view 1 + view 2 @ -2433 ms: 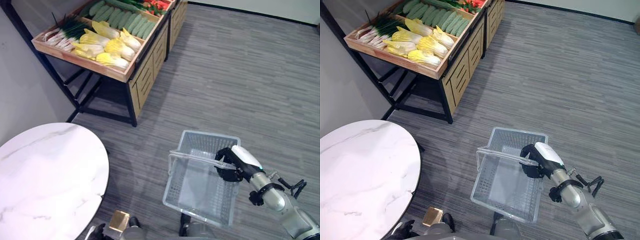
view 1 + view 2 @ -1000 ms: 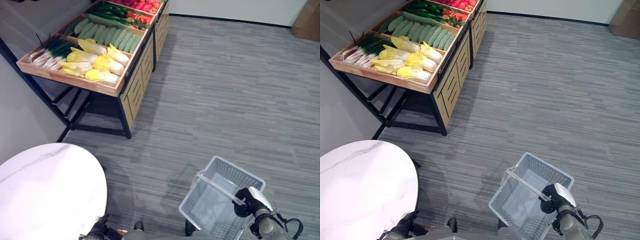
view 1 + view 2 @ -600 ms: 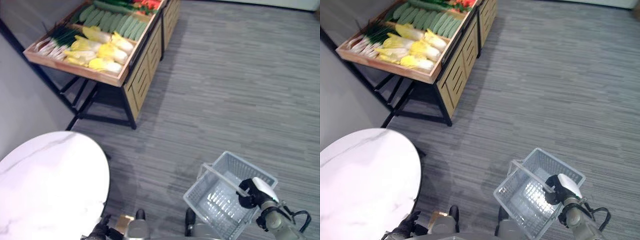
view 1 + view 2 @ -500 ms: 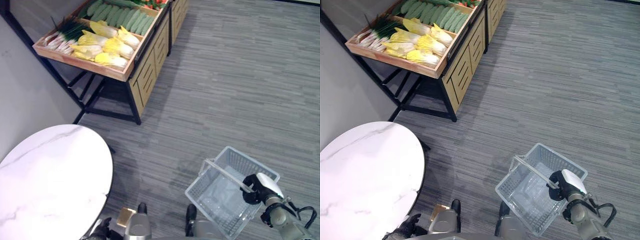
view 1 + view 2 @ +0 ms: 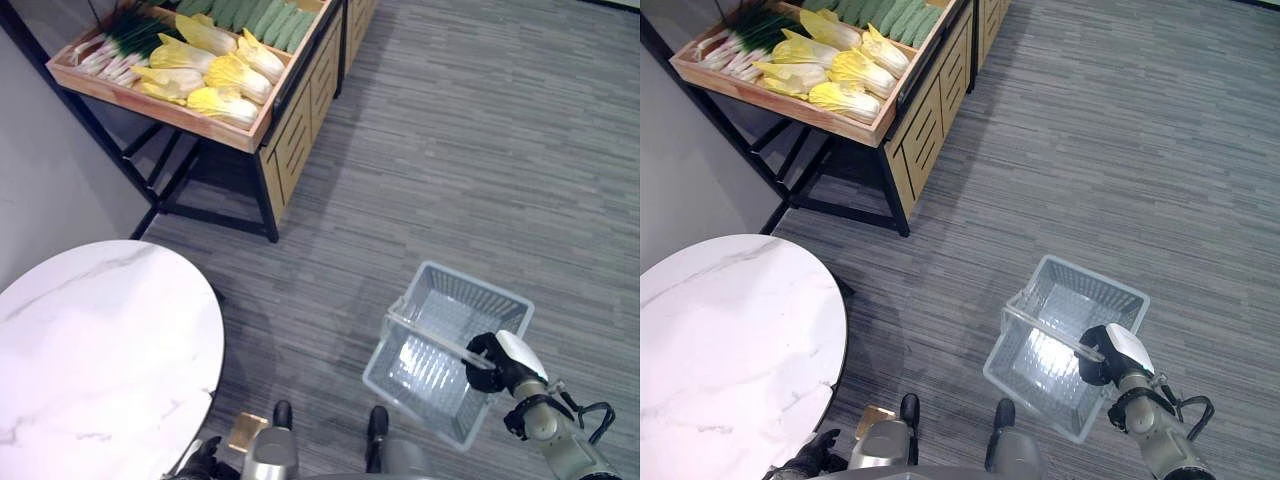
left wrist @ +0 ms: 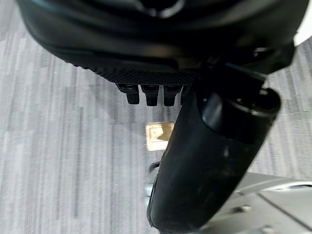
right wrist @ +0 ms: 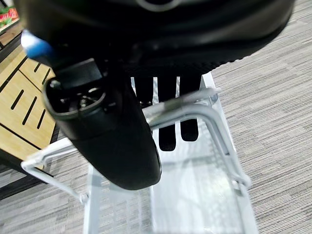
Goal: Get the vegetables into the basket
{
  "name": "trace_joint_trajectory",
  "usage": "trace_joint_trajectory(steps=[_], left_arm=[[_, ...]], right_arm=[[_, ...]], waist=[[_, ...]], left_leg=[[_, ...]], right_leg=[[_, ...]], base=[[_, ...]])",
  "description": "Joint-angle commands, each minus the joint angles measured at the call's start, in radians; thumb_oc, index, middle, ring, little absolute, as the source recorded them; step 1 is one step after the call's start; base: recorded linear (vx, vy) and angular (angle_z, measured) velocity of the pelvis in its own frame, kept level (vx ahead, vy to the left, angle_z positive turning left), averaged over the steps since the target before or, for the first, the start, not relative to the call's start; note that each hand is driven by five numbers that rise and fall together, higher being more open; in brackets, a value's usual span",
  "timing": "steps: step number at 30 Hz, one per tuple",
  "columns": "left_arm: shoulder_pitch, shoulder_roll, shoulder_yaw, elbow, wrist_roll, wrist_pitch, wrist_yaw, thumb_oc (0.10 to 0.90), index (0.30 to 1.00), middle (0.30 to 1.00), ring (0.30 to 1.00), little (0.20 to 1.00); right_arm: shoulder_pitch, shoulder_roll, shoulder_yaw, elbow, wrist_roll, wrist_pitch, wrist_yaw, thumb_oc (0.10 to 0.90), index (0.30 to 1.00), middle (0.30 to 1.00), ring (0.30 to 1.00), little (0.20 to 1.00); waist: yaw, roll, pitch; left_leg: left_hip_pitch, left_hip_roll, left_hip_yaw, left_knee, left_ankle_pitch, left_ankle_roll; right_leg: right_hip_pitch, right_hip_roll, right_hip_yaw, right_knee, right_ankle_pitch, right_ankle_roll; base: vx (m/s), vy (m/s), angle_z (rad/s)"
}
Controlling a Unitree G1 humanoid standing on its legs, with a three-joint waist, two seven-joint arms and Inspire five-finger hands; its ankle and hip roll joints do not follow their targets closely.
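- The room had grey striped flooring (image 5: 480, 150), with a round white marble table (image 5: 90, 350) near the robot's left.
- The vegetables (image 5: 215, 75), pale yellow cabbages beside green leeks, lay in a wooden crate (image 5: 160, 105) on a dark-framed stand (image 5: 265, 195), well apart from the robot.
- The plastic basket (image 5: 445, 350) hung empty from the right hand (image 5: 495, 360), whose fingers (image 7: 168, 136) were curled round its handle (image 7: 195, 109).
- The left hand (image 6: 209, 161) hung low over the floor; its fingers were fully spread.
- I judged this the carrying stage: next, the basket needed bringing close to the crate, leaving the left hand free for picking.
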State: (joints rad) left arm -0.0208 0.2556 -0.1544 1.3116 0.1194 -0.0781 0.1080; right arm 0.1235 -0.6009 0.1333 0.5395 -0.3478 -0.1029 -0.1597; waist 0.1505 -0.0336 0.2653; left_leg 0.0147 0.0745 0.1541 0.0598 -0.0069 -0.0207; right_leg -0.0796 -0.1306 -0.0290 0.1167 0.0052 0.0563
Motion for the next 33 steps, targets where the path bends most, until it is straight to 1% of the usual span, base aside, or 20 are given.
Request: trace_joint_trajectory(steps=[1, 2, 4, 9, 10, 11, 13, 15, 18, 22, 23, 24, 26, 28, 29, 31, 32, 33], left_arm=[[0.006, 0.033, 0.01, 0.031, 0.013, -0.007, 0.025, 0.9, 1.0, 1.0, 1.0, 1.0], [0.006, 0.033, 0.01, 0.031, 0.013, -0.007, 0.025, 0.9, 1.0, 1.0, 1.0, 1.0], [-0.007, 0.045, 0.011, 0.03, 0.012, -0.006, 0.031, 0.9, 1.0, 1.0, 1.0, 1.0], [-0.012, 0.05, 0.006, 0.021, 0.012, -0.01, 0.032, 0.9, 1.0, 1.0, 1.0, 1.0], [-0.009, 0.048, 0.003, 0.027, 0.017, -0.011, 0.029, 0.9, 1.0, 1.0, 1.0, 1.0], [-0.006, 0.047, 0.002, 0.026, 0.018, -0.012, 0.027, 0.9, 1.0, 1.0, 1.0, 1.0], [-0.002, 0.046, 0.0, 0.022, 0.019, -0.012, 0.025, 0.9, 1.0, 1.0, 1.0, 1.0], [0.001, 0.044, 0.001, 0.027, 0.027, -0.013, 0.025, 0.9, 1.0, 1.0, 1.0, 1.0], [0.005, 0.044, -0.001, 0.027, 0.033, -0.014, 0.024, 0.9, 1.0, 1.0, 1.0, 1.0], [0.009, 0.047, 0.003, 0.031, 0.038, -0.014, 0.024, 0.9, 1.0, 1.0, 1.0, 1.0], [0.008, 0.047, 0.003, 0.031, 0.039, -0.014, 0.024, 0.9, 1.0, 1.0, 1.0, 1.0], [0.011, 0.05, 0.0, 0.03, 0.048, -0.014, 0.024, 0.9, 1.0, 1.0, 1.0, 1.0], [0.009, 0.052, 0.001, 0.019, 0.042, -0.012, 0.025, 0.9, 1.0, 1.0, 1.0, 1.0], [0.004, 0.054, 0.0, 0.01, 0.032, -0.012, 0.028, 0.9, 1.0, 1.0, 1.0, 1.0], [0.001, 0.057, -0.002, 0.005, 0.027, -0.013, 0.027, 0.9, 1.0, 1.0, 1.0, 1.0], [-0.004, 0.056, -0.006, 0.0, 0.023, -0.012, 0.026, 0.9, 1.0, 1.0, 1.0, 1.0], [-0.011, 0.06, -0.003, 0.004, 0.017, -0.009, 0.032, 0.9, 1.0, 1.0, 1.0, 1.0], [-0.016, 0.063, 0.0, 0.008, 0.014, -0.008, 0.034, 0.9, 1.0, 1.0, 1.0, 1.0]], right_arm=[[-0.029, -0.066, -0.026, -0.115, 0.014, -0.047, -0.057, 0.4, 0.3, 0.3, 0.3, 0.3], [-0.03, -0.066, -0.026, -0.115, 0.014, -0.047, -0.057, 0.4, 0.3, 0.3, 0.3, 0.3], [-0.044, -0.045, -0.018, -0.107, 0.017, -0.042, -0.058, 0.4, 0.3, 0.3, 0.3, 0.3], [-0.051, -0.041, -0.012, -0.098, 0.013, -0.037, -0.059, 0.4, 0.3, 0.3, 0.3, 0.3], [-0.056, -0.036, -0.009, -0.093, 0.01, -0.035, -0.057, 0.4, 0.3, 0.3, 0.3, 0.3], [-0.056, -0.035, -0.008, -0.096, 0.01, -0.036, -0.057, 0.4, 0.3, 0.3, 0.3, 0.3], [-0.055, -0.032, -0.007, -0.1, 0.01, -0.037, -0.055, 0.4, 0.3, 0.3, 0.3, 0.3], [-0.05, -0.023, -0.002, -0.098, 0.005, -0.039, -0.051, 0.4, 0.3, 0.3, 0.3, 0.3], [-0.049, -0.019, 0.004, -0.09, 0.001, -0.038, -0.048, 0.4, 0.3, 0.3, 0.3, 0.3], [-0.046, -0.017, 0.005, -0.092, 0.001, -0.039, -0.045, 0.4, 0.3, 0.3, 0.3, 0.3], [-0.047, -0.017, 0.005, -0.091, 0.001, -0.039, -0.045, 0.4, 0.3, 0.3, 0.3, 0.3], [-0.049, -0.017, 0.004, -0.087, -0.003, -0.036, -0.043, 0.4, 0.3, 0.3, 0.3, 0.3], [-0.059, -0.021, 0.005, -0.087, -0.004, -0.033, -0.045, 0.4, 0.3, 0.3, 0.3, 0.3], [-0.073, -0.022, 0.009, -0.079, -0.004, -0.03, -0.049, 0.4, 0.3, 0.3, 0.3, 0.3], [-0.081, -0.022, 0.01, -0.081, -0.002, -0.03, -0.052, 0.4, 0.3, 0.3, 0.3, 0.3], [-0.089, -0.022, 0.015, -0.081, -0.001, -0.03, -0.052, 0.4, 0.3, 0.3, 0.3, 0.3], [-0.095, -0.016, 0.024, -0.088, -0.002, -0.031, -0.053, 0.4, 0.3, 0.3, 0.3, 0.3], [-0.096, -0.015, 0.03, -0.088, -0.002, -0.032, -0.054, 0.4, 0.3, 0.3, 0.3, 0.3]], waist=[[0.011, -0.02, -0.081], [0.012, -0.021, -0.081], [0.01, -0.031, -0.081], [0.013, -0.039, -0.083], [0.014, -0.043, -0.085], [0.013, -0.046, -0.085], [0.013, -0.047, -0.086], [0.012, -0.052, -0.091], [0.014, -0.054, -0.095], [0.012, -0.06, -0.096], [0.012, -0.06, -0.096], [0.01, -0.061, -0.095], [0.009, -0.052, -0.087], [0.009, -0.037, -0.077], [0.006, -0.027, -0.068], [0.002, -0.013, -0.06], [-0.004, -0.007, -0.055], [-0.007, -0.001, -0.052]], left_leg=[[-0.134, 0.023, -0.027, -0.115, 0.175, -0.029], [-0.134, 0.023, -0.025, -0.115, 0.175, -0.028], [-0.125, 0.001, -0.014, -0.123, 0.16, -0.013], [-0.117, -0.014, -0.012, -0.125, 0.146, 0.0], [-0.111, -0.022, -0.009, -0.126, 0.139, 0.004], [-0.107, -0.025, -0.008, -0.126, 0.135, 0.006], [-0.104, -0.029, -0.007, -0.127, 0.131, 0.009], [-0.089, -0.038, -0.004, -0.134, 0.122, 0.015], [-0.08, -0.045, -0.005, -0.139, 0.115, 0.018], [-0.068, -0.061, -0.006, -0.139, 0.102, 0.028], [-0.068, -0.061, -0.005, -0.139, 0.102, 0.028], [-0.057, -0.075, -0.002, -0.138, 0.091, 0.036], [-0.047, -0.081, 0.001, -0.135, 0.079, 0.048], [-0.037, -0.084, 0.0, -0.132, 0.073, 0.056], [-0.03, -0.085, -0.006, -0.128, 0.07, 0.064], [-0.01, -0.089, -0.008, -0.125, 0.056, 0.073], [0.01, -0.091, -0.003, -0.127, 0.048, 0.076], [0.018, -0.088, -0.004, -0.126, 0.045, 0.074]], right_leg=[[0.175, -0.004, 0.005, 0.008, -0.059, 0.074], [0.175, -0.005, 0.006, 0.008, -0.059, 0.075], [0.162, -0.023, 0.015, 0.01, -0.024, 0.093], [0.155, -0.034, 0.02, 0.011, 0.007, 0.105], [0.156, -0.039, 0.024, 0.011, 0.032, 0.112], [0.154, -0.041, 0.025, 0.013, 0.041, 0.116], [0.154, -0.043, 0.027, 0.013, 0.047, 0.118], [0.153, -0.048, 0.031, 0.014, 0.076, 0.127], [0.153, -0.053, 0.035, 0.017, 0.099, 0.132], [0.145, -0.062, 0.047, 0.04, 0.152, 0.147], [0.145, -0.062, 0.047, 0.04, 0.152, 0.147], [0.133, -0.072, 0.062, 0.068, 0.208, 0.158], [0.097, -0.082, 0.071, 0.129, 0.253, 0.162], [0.071, -0.079, 0.073, 0.187, 0.272, 0.155], [0.053, -0.07, 0.075, 0.239, 0.276, 0.146], [0.017, -0.064, 0.06, 0.297, 0.258, 0.129], [-0.027, -0.057, 0.035, 0.304, 0.231, 0.112], [-0.052, -0.051, 0.02, 0.29, 0.2, 0.104]], base=[[0.04, 0.126, -0.23], [0.06, 0.131, -0.31], [0.05, 0.135, -0.35], [0.03, 0.085, -0.16], [0.04, 0.091, 0.05], [0.03, 0.07, 0.04], [0.02, 0.053, -0.03], [0.04, 0.089, -0.11], [0.03, 0.054, -0.04], [0.03, 0.061, 0.0], [0.04, 0.101, -0.06], [0.04, 0.132, -0.09], [0.02, 0.146, -0.15], [0.01, 0.127, -0.19], [0.02, 0.135, -0.15], [0.06, 0.146, -0.1], [0.11, 0.107, -0.02], [0.09, 0.059, 0.0]])
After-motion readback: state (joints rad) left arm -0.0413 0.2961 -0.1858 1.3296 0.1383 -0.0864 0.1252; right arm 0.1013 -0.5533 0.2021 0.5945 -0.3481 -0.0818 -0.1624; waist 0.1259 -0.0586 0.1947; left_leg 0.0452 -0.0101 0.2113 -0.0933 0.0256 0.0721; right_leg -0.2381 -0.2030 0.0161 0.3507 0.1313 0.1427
